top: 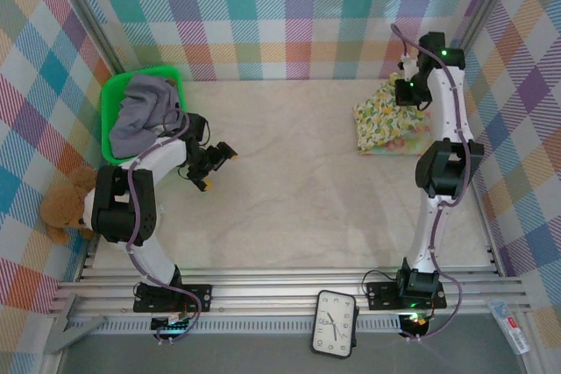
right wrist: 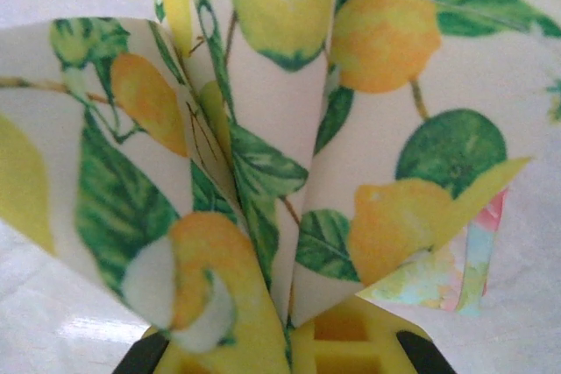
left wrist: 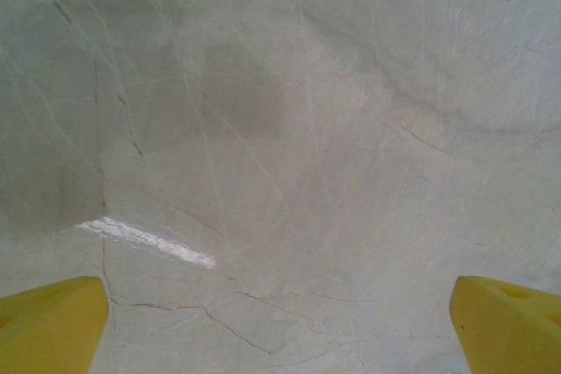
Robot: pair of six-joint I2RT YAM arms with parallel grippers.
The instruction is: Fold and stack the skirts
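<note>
A white skirt with a lemon and green leaf print hangs from my right gripper over the back right of the table. My right gripper is at its far edge, shut on a gathered pinch of this cloth, with the folds rising out of the jaws. A pale pastel skirt peeks out beneath it. A grey-lavender skirt is heaped in the green basket at the back left. My left gripper hovers open over bare table just right of the basket, its yellow fingertips far apart with nothing between them.
A brown teddy bear sits by the left wall beside the left arm. A clock lies on the near rail between the arm bases, and a small tube lies at the near right. Checked walls enclose the table.
</note>
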